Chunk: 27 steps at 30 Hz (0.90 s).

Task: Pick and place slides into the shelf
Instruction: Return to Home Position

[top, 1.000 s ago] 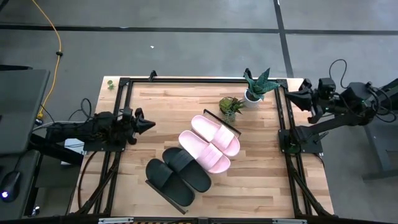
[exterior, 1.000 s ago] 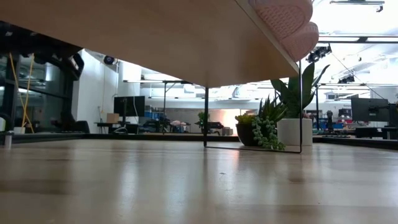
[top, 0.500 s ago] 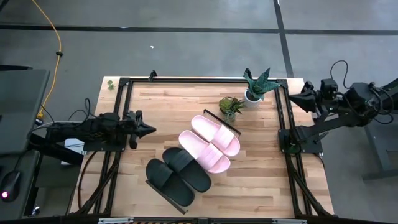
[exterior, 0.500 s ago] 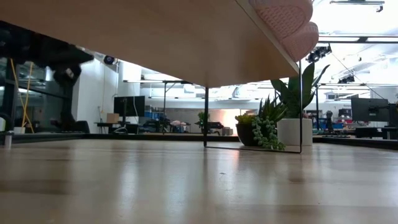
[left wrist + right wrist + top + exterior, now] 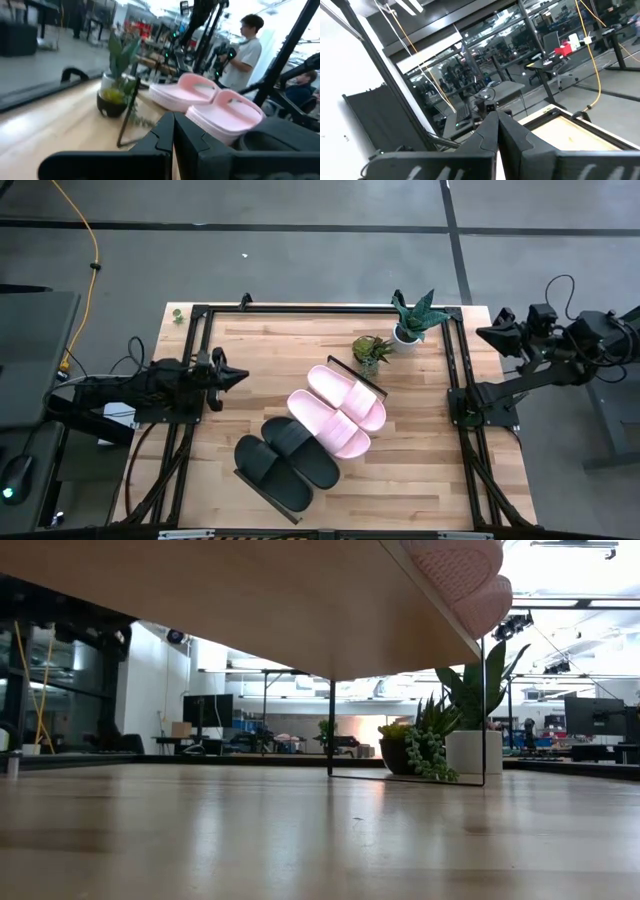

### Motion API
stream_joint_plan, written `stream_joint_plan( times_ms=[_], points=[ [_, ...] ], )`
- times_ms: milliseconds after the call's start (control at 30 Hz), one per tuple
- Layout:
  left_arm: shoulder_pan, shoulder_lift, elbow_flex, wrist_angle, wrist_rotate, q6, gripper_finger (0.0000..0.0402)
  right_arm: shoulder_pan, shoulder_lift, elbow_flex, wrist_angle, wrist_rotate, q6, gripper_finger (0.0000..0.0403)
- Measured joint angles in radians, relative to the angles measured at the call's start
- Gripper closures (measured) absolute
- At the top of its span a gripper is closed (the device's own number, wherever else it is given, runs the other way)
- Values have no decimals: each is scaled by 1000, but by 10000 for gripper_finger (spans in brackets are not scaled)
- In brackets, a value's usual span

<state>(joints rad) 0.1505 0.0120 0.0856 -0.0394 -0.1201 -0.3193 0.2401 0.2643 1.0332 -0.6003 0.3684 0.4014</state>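
Since the earlier frame the right pincer [image 5: 488,333] has drawn back toward the right edge of the high view, its tips still over the counter's edge. The left pincer [image 5: 240,375] has shifted only slightly, at centre left. Wrist views show both pincers pressed together, holding nothing.

All four slides sit on the shelf [image 5: 250,600]: pink pair [image 5: 338,410] at frame centre, black pair [image 5: 287,461] just below and left of it. The row runs lower left to upper right; each slide's long axis runs upper left to lower right.

The slides lie right of the left pincer, which is the nearer, and well left of the right pincer. Judged: nothing remains to pick, so the coming move is retreat away from the shelf, with a clear gap on both sides
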Motion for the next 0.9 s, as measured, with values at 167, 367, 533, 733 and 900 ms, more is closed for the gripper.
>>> stream_joint_plan(
  times_ms=[167, 367, 533, 733, 900],
  points=[
    [0, -4, -64, 104, -14, 16, 401, 0, -4, 0, -10, 1, -9, 403],
    [0, -2, -77, 97, -10, 6, 401, 0, -4, 0, -10, -6, -15, 403],
    [0, -1, -77, 73, -4, 25, 401, 0, -21, 22, -13, -13, -28, 403],
    [0, 0, -77, 73, 15, -26, 401, 0, -54, 32, -89, -59, -60, 403],
    [0, 0, -77, 69, 41, -52, 401, 0, -127, -5, -71, -84, -146, 403]
  ],
)
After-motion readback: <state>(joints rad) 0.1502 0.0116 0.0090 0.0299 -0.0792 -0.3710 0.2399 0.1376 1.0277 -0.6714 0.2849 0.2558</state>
